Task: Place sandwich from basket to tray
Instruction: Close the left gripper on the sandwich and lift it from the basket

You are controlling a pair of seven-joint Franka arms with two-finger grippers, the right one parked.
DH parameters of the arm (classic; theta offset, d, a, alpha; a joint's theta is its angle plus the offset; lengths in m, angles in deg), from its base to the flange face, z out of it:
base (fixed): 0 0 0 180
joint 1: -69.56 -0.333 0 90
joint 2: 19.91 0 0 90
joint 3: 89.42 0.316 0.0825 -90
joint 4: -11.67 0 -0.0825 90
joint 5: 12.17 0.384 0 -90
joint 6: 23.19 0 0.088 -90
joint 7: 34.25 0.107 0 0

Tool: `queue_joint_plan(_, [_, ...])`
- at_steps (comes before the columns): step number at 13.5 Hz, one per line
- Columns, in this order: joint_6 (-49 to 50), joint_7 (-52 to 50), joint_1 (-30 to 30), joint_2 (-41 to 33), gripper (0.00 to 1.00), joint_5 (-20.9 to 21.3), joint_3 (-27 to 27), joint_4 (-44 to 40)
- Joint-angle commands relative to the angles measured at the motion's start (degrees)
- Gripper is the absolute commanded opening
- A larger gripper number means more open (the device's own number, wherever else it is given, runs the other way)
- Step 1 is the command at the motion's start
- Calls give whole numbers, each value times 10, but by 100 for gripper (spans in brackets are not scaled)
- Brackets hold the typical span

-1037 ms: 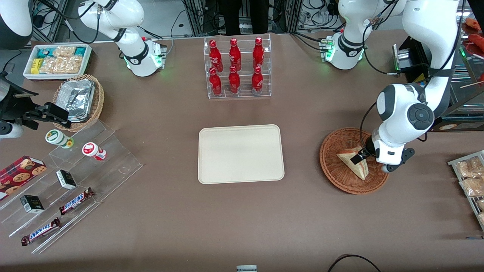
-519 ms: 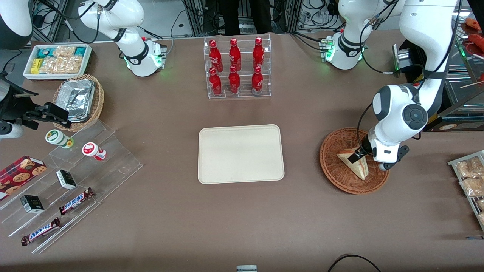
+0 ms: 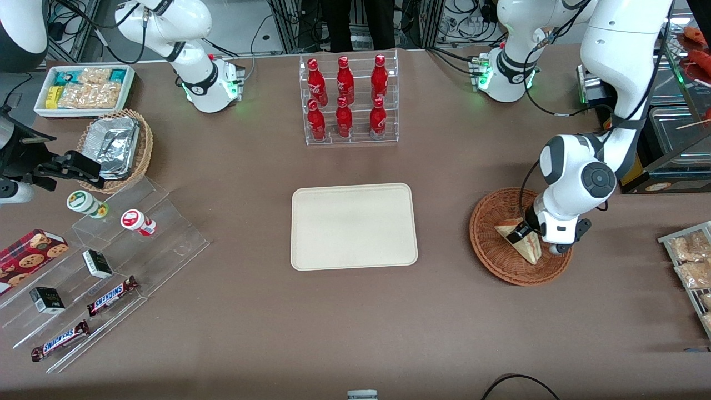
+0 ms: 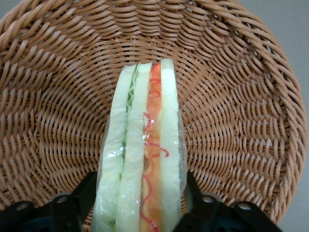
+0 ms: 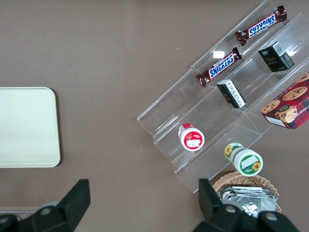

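Observation:
The sandwich, a plastic-wrapped wedge of white bread, stands on edge in the reddish-brown wicker basket. The left wrist view shows its cut edge with green, orange and red filling, and the basket's weave round it. My left gripper is down in the basket and open, straddling the sandwich. Its black fingers stand close against the wrap on both sides, midway point. The cream tray lies flat at the table's middle, toward the parked arm from the basket, with nothing on it. Its end also shows in the right wrist view.
A clear rack of red bottles stands farther from the front camera than the tray. A bin of bagged snacks sits at the working arm's end of the table. A tan basket with foil containers and acrylic steps with snacks lie toward the parked arm's end.
The left arm's wrist has shifted toward the tray's side and lower over the basket, and the fingers have slid further along the sandwich. The sandwich and basket have stayed in place.

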Motion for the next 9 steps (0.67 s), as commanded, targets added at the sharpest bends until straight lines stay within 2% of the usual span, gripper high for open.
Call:
queue_joint_plan(1, [37,1,3,-25,0,-6,-1,-2])
queue_joint_plan(3, [84,22,6,-43,0,-1,-3,-23])
queue_joint_plan(6, [186,82,10,-40,0,2,-6,-101])
queue_joint_plan(9, [226,117,68,-4,0,4,-5,-174])
